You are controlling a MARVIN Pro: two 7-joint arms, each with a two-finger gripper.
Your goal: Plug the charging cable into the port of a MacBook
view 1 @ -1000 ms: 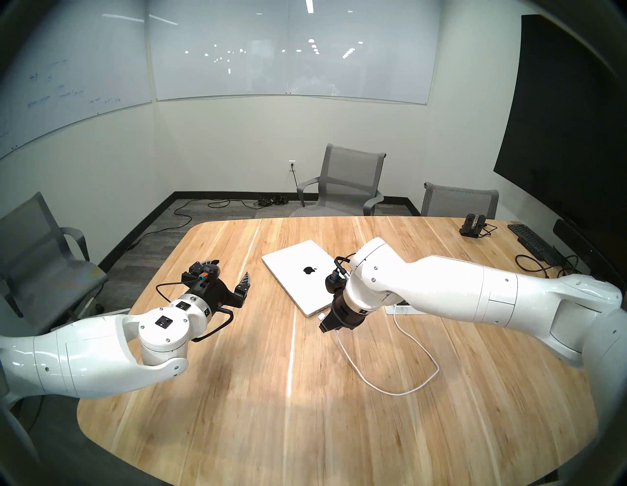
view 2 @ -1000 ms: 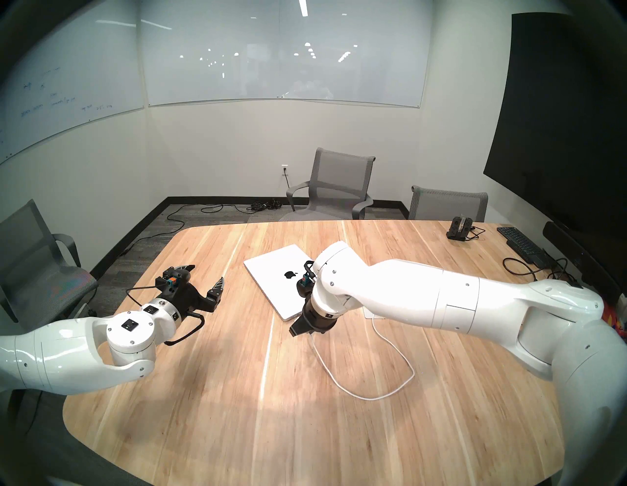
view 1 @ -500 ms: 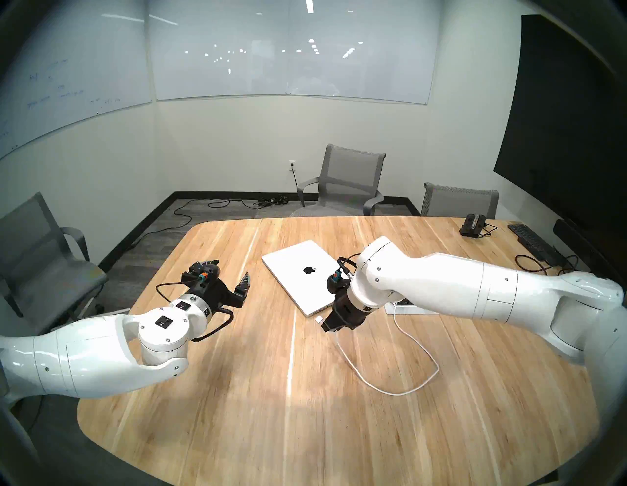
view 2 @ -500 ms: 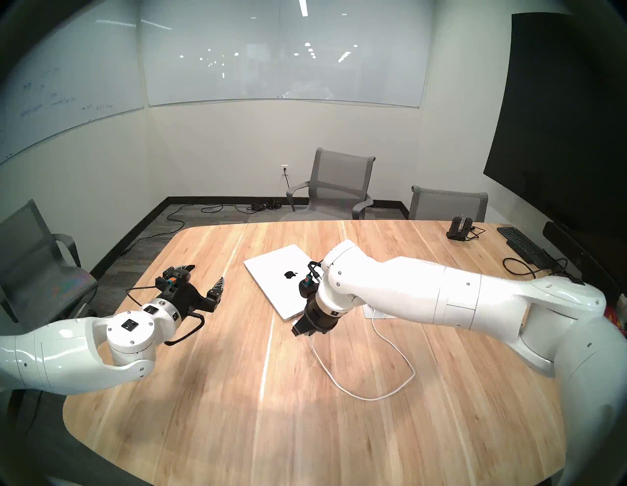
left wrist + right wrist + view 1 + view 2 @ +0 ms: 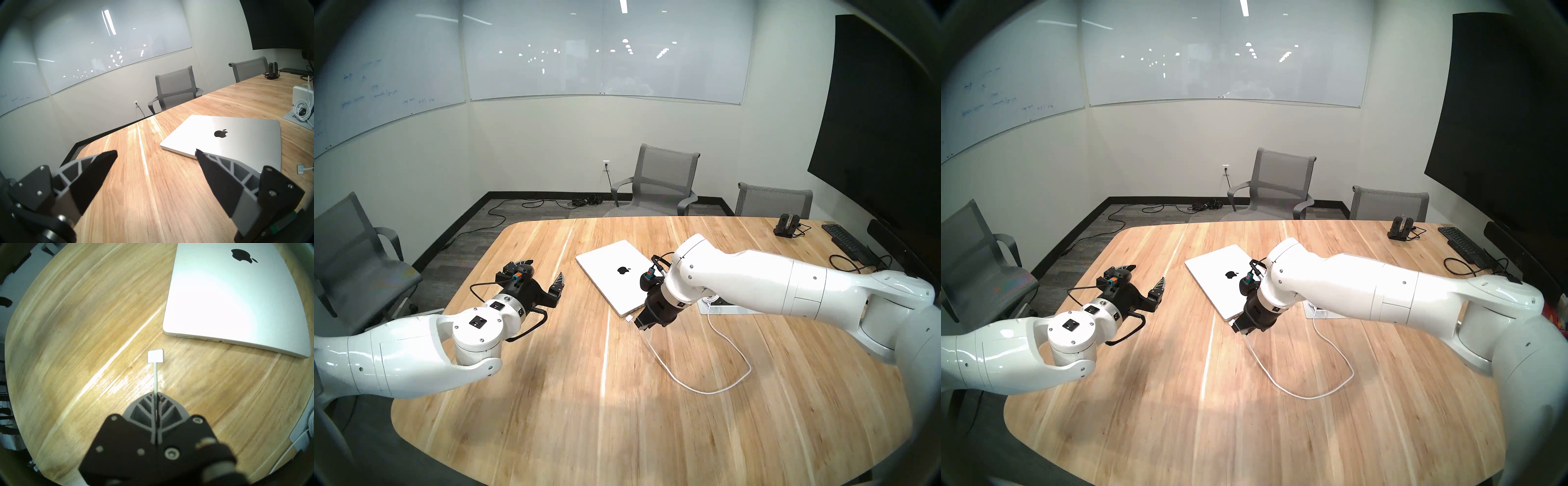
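Note:
The silver MacBook (image 5: 612, 271) lies shut on the wooden table (image 5: 551, 390), logo up. My right gripper (image 5: 641, 324) is shut on the white charging cable (image 5: 704, 390) just behind its flat connector (image 5: 629, 318). The connector hangs just off the MacBook's near corner. In the right wrist view the connector (image 5: 155, 356) sticks out past the right gripper (image 5: 156, 394), a short way from the MacBook's side (image 5: 237, 302) with its ports (image 5: 197, 338). My left gripper (image 5: 546, 268) is open and empty, left of the MacBook (image 5: 229, 140).
A white power brick (image 5: 302, 96) and a coiled white cable (image 5: 302, 110) sit on a grey plate on the table, right of the MacBook. A black keyboard (image 5: 846, 241) and a black dock (image 5: 787, 225) are far right. Grey chairs (image 5: 660, 183) ring the table.
My right gripper has carried the connector a little left, closer to the MacBook's near corner, and the right arm has shifted. The left arm has not moved.

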